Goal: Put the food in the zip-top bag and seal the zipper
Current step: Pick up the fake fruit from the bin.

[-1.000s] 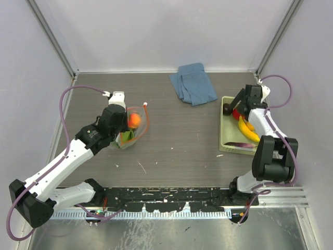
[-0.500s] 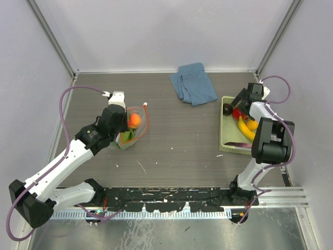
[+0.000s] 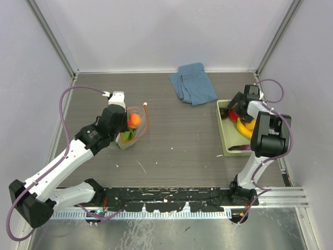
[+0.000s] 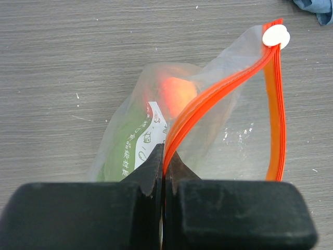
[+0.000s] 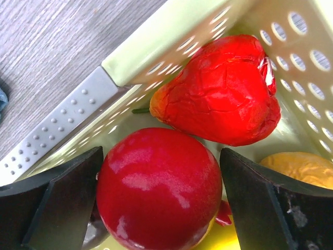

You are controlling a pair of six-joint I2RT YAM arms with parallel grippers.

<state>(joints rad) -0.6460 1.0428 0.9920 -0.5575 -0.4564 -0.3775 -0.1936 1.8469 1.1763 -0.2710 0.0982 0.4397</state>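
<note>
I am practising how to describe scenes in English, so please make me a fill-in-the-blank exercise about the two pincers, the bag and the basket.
1. The left pincer is ____ on the zipper of the zip-top bag.
2. The slider tab at the zipper's far end is ____.
3. The right pincer straddles a round ____ fruit in the basket.
Missing words: shut; white; red.

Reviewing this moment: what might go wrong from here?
1. The right end effector is open and straddles the glossy red round fruit. The wrinkled red fruit sits close beside it, so closing may squeeze the ball out or nip both.
2. The left end effector pinches only one lip of the zipper. The other lip of the zip-top bag hangs free, so the mouth could sag and a dropped fruit could miss.
</note>
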